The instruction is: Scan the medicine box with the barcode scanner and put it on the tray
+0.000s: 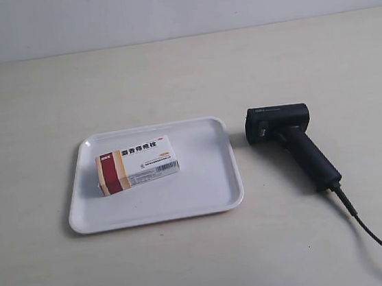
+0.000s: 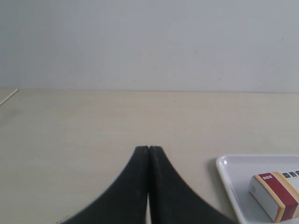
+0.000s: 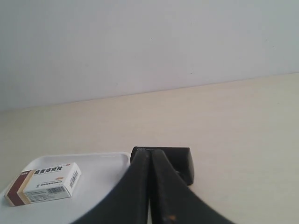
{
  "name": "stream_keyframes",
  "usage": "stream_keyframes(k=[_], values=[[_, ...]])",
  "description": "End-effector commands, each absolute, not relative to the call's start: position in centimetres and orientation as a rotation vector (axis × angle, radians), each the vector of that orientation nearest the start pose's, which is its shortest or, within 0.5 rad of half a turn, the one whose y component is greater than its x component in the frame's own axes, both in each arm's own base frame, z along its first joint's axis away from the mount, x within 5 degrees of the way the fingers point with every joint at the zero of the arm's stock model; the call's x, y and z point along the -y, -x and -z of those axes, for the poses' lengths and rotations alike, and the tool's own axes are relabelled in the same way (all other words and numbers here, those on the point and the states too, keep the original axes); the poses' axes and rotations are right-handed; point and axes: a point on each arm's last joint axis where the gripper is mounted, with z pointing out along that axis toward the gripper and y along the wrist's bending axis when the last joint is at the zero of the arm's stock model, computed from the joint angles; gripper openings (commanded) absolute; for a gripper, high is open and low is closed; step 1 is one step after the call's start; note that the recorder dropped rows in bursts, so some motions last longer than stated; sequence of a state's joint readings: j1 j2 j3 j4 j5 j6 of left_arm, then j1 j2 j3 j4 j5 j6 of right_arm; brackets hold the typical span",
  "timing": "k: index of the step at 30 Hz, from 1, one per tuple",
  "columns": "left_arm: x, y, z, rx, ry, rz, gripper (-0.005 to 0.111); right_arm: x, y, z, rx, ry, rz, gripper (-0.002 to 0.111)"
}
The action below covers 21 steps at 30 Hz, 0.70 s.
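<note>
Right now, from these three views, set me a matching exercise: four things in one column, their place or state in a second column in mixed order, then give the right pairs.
Things:
1. medicine box
2. barcode scanner
3. tray
4. left gripper

Place or state:
A. flat on the table, white, holding one item
B. shut, holding nothing, apart from the tray
C. lying inside the tray, barcode side showing
D. lying on the table beside the tray, cable trailing off

Pairs: 1-C, 2-D, 3-A, 4-B
</note>
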State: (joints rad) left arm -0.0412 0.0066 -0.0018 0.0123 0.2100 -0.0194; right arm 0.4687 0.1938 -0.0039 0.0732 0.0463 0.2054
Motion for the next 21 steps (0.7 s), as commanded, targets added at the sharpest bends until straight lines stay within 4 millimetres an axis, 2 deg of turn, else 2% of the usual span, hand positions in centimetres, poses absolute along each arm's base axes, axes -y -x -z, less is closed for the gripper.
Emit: stream_keyframes(k=[1, 8, 11, 14, 21], values=[[0.2, -5.6, -19.4, -1.69, -0.02, 0.038, 0.001, -3.1, -6.4, -19.9, -1.713, 0.169, -0.537, 0.001], [0.2, -5.6, -19.4, -1.69, -0.02, 0.038, 0.001, -1.1, -6.1, -20.6, -1.597, -0.067, -0.349, 0.001], [0.2, -5.6, -19.4, -1.69, -0.02, 0.038, 0.001, -0.7, -5.7, -20.8, -1.553, -0.11, -0.308, 0.001], [0.2, -5.6, -19.4, -1.69, -0.02, 0.038, 0.001, -0.7, -5.6, -20.6, -1.563, -0.108, -0.295, 0.001], [0.2, -5.6, -19.4, -1.69, -0.02, 0.038, 0.001, -0.7, -5.6, -20.3, -1.592, 0.048, -0.14, 0.001]])
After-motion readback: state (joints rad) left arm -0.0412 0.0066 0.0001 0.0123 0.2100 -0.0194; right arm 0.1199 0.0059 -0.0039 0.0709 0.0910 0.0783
